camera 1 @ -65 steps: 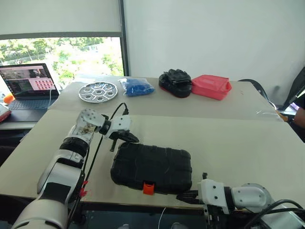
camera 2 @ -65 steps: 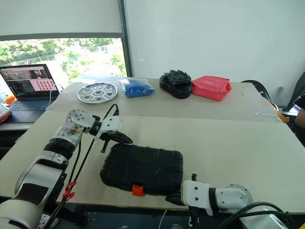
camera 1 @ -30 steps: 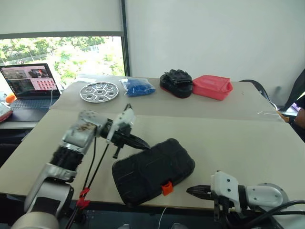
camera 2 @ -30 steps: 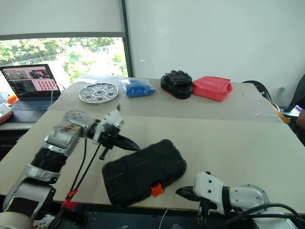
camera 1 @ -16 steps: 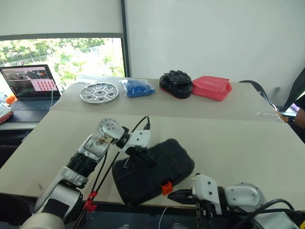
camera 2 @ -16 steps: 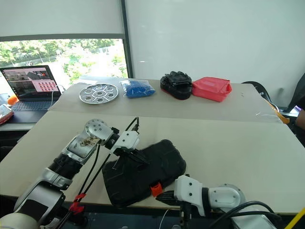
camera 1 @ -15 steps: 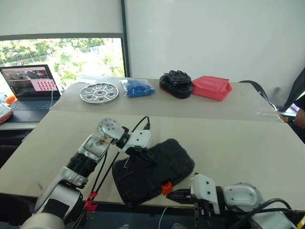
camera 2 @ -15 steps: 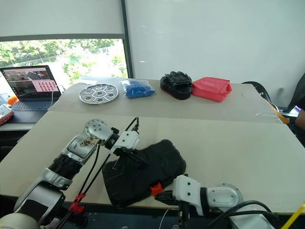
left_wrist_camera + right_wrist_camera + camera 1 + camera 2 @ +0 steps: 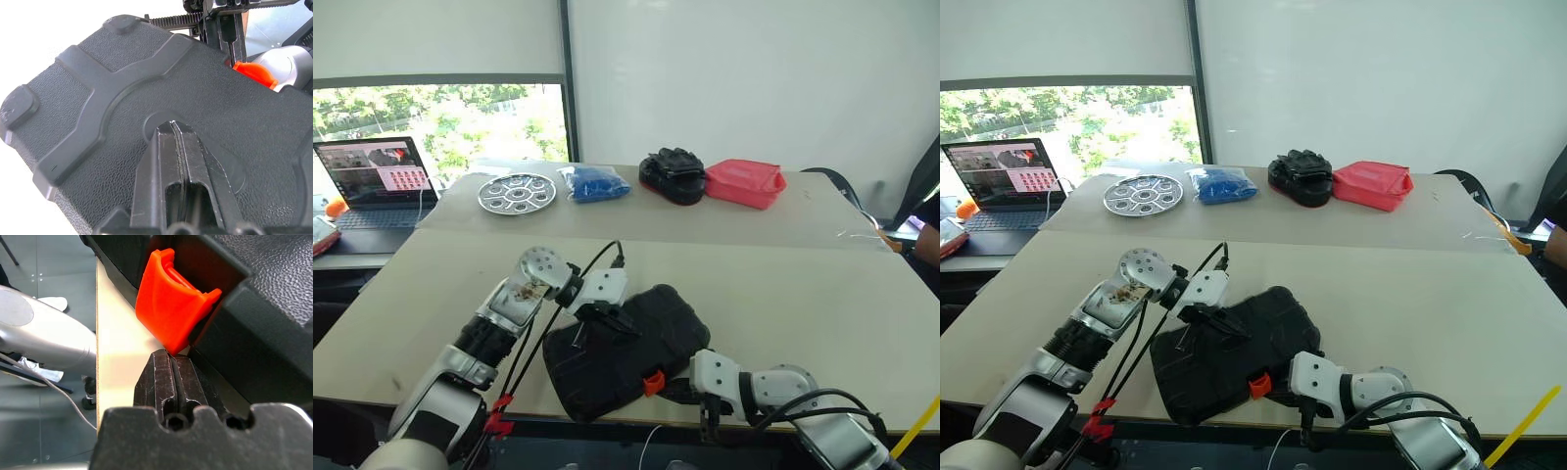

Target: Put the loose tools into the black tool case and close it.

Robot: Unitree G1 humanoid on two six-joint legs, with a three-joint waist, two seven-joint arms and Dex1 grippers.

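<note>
The black tool case (image 9: 628, 345) lies on the table with its lid down, turned askew near the front edge. Its orange latch (image 9: 653, 382) faces the front right. My left gripper (image 9: 625, 329) is shut, its tips resting on the textured lid (image 9: 98, 98), seen close up in the left wrist view. My right gripper (image 9: 670, 388) is shut as well, low at the table's edge. Its tips (image 9: 172, 357) touch the underside of the orange latch (image 9: 173, 318). The loose tools are out of view.
At the back of the table stand a round silver tray (image 9: 516, 191), a blue bag (image 9: 595, 181), a lumpy black bundle (image 9: 671, 174) and a pinkish-red container (image 9: 744, 182). A laptop (image 9: 372, 181) sits on the far left. The case reaches the table's front edge (image 9: 538, 416).
The case was turned askew before one second ago. Since then my left gripper has stayed on the lid, and my right gripper has moved left up to the orange latch.
</note>
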